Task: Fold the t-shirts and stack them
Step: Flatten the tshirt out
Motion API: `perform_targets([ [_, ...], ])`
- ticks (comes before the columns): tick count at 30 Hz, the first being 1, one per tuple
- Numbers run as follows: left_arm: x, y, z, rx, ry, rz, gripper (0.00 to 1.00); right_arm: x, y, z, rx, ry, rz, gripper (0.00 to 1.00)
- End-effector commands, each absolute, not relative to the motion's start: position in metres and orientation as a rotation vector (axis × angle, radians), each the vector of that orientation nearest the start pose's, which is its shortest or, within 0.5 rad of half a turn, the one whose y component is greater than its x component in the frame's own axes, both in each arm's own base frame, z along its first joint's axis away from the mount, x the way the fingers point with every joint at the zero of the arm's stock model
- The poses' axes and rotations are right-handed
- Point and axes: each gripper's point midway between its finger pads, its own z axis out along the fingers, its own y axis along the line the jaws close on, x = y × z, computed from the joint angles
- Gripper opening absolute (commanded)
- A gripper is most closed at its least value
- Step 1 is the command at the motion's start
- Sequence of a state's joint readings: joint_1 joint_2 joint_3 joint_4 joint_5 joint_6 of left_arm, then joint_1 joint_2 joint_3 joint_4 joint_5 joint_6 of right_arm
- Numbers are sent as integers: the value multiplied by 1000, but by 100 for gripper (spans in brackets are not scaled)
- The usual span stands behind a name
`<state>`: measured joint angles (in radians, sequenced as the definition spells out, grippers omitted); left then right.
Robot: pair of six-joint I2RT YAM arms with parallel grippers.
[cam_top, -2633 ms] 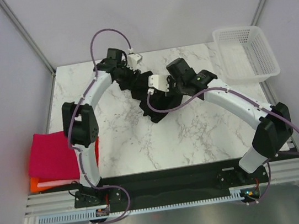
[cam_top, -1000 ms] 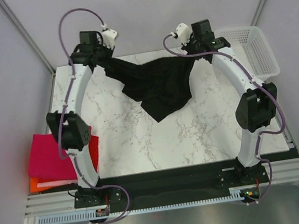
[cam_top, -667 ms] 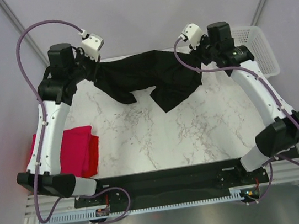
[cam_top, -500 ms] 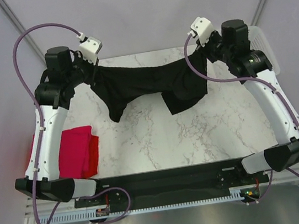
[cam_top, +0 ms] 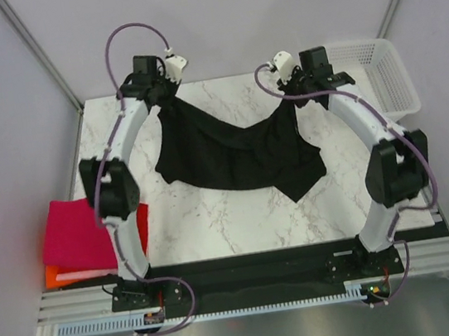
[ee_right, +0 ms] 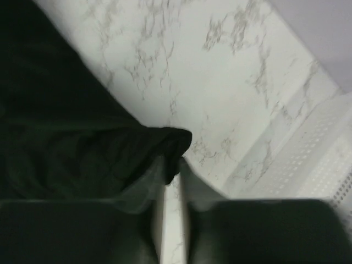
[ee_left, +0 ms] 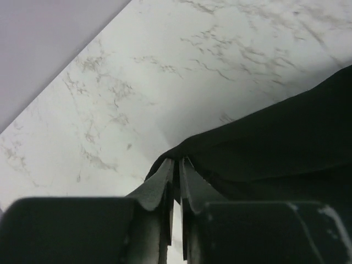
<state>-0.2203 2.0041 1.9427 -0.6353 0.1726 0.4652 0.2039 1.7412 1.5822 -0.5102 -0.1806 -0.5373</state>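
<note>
now | left gripper (ee_left: 177, 165) clamped on one corner of the black shirt (cam_top: 231, 154) | right gripper (ee_right: 175, 165) pinching the opposite corner | shirt sags between them | folded pink shirt (cam_top: 75, 232) well back-left of left gripper

Plain black t-shirt (cam_top: 235, 154), unpatterned, against a table (cam_top: 240, 216) of white marble with grey veining. Folded stack, all plain: magenta-pink shirt (cam_top: 75, 235), red shirt (cam_top: 142, 221), orange shirt (cam_top: 50, 278). White basket (cam_top: 366, 77) with fine mesh pattern. The left arm (cam_top: 132, 135) and right arm (cam_top: 360, 120) have white links and black joints.
</note>
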Motion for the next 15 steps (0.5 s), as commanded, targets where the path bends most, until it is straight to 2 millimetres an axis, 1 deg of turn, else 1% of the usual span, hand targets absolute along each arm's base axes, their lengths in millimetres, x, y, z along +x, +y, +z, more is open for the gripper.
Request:
perform_targets([
  [1,601,-123,201,784,2033,101,17,523,95,187,-801,2076,12,31],
  [2,620,-114,235,696,1973,187,26,542,91,208,-748,2042,-7,38],
  [3,630,-113,223,678,1990,209,29,553,85,204,-691,2065,2,49],
  [4,632,-110,239,647,1966,225,32,559,72,216,-649,2052,0,55],
  [5,630,-106,249,621,1958,240,38,561,67,231,-634,2025,4,56],
  [6,620,-104,274,581,1933,231,41,554,64,250,-641,1987,21,55],
  [7,608,-101,262,579,1975,226,43,542,66,253,-678,1978,103,54],
  [8,599,-101,263,550,1987,205,51,524,70,253,-719,1981,156,53],
  [9,589,-100,262,545,2006,192,55,510,75,247,-756,1999,209,53],
  [10,570,-97,259,544,2038,176,57,494,81,237,-829,2017,259,52],
  [11,558,-101,253,556,2065,127,61,460,96,208,-897,2097,426,52],
  [12,543,-104,243,593,2108,93,61,444,99,194,-924,2140,482,51],
  [13,525,-103,231,623,2152,73,62,424,100,175,-945,2209,545,47],
  [14,512,-117,225,696,2158,-27,61,403,104,151,-964,2274,633,45],
  [15,496,-120,214,736,2201,-79,61,390,107,134,-995,2313,707,44],
])
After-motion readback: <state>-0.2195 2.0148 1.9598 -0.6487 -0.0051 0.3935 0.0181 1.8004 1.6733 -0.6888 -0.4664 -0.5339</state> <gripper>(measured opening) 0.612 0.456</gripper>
